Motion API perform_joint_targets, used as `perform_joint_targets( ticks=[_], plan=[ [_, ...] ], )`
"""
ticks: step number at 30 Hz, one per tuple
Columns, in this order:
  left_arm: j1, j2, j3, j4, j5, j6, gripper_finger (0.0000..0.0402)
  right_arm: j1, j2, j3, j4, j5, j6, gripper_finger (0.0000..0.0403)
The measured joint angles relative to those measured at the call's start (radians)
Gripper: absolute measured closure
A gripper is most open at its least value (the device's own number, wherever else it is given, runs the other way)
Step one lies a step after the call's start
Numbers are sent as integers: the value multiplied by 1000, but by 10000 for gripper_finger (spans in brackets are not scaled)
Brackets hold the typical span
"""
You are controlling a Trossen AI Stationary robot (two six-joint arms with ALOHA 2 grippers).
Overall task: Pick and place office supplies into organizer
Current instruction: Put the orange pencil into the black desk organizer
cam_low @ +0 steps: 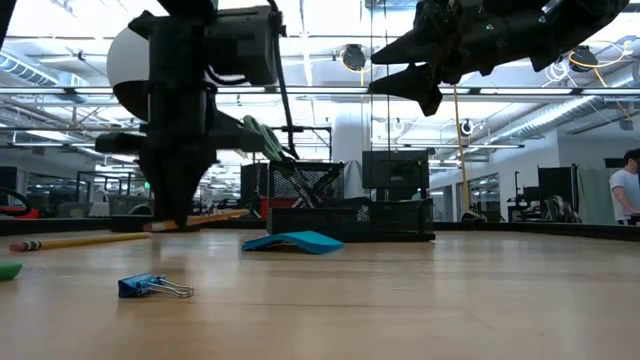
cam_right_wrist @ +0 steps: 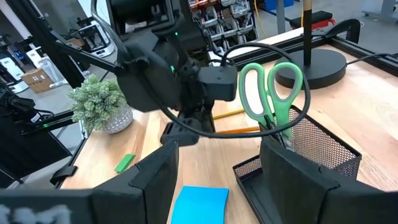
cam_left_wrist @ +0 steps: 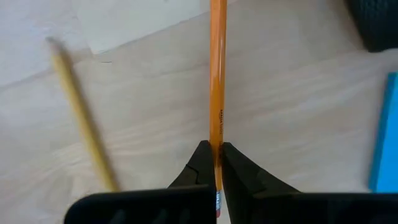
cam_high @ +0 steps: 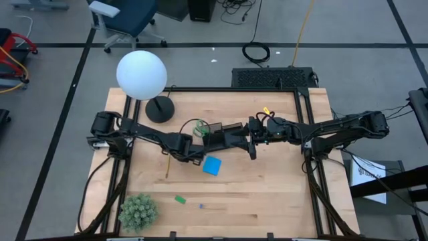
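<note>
My left gripper [cam_high: 182, 152] [cam_left_wrist: 217, 163] hangs low over the table, left of the black mesh organizer [cam_high: 224, 134] [cam_low: 350, 215], and is shut on an orange pencil [cam_left_wrist: 217, 74]. A second pencil [cam_high: 167, 167] [cam_low: 70, 240] lies flat on the table beside it. Green-handled scissors [cam_right_wrist: 270, 93] stand blades-down in the organizer's cup. The blue note pad [cam_high: 212, 165] [cam_low: 295, 242], the green eraser [cam_high: 180, 199] and a small blue clip [cam_low: 150, 287] also lie on the wood. My right gripper [cam_high: 253, 144] [cam_right_wrist: 217, 186] hovers open above the organizer's right end. My left gripper pinches the orange pencil between its two fingers near the eraser end [cam_left_wrist: 217, 140], with the metal ferrule just behind the fingertips. The fingers come from above, pointing down. The pencil [cam_right_wrist: 239, 130] sticks out roughly level toward the organizer, just above the table.
The white globe lamp [cam_high: 141, 73] with its round black base [cam_high: 160, 108] stands at the far left. The fuzzy green plant ball [cam_high: 138, 211] sits at the near left corner. Bare wood spreads across the near right part of the table [cam_high: 267, 194]. A person [cam_low: 625, 190] stands in the room beyond.
</note>
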Motion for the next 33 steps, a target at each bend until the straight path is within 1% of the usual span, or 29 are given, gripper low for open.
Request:
perform_joint_targets(
  ticks=[8, 17, 27, 30, 33],
  plan=[
    [10, -19, 9, 12, -8, 21, 401, 0, 0, 0, -4, 0, 0, 186],
    [30, -20, 74, 14, -44, 68, 401, 0, 0, 0, -3, 0, 0, 186],
    [22, -35, 161, -104, -63, 100, 401, 0, 0, 0, -2, 0, 0, 186],
    [2, -54, 165, -118, -83, 64, 401, 0, 0, 0, -2, 0, 0, 186],
    [-7, -79, 162, -167, -108, 46, 401, 0, 0, 0, -2, 0, 0, 186]
  ],
)
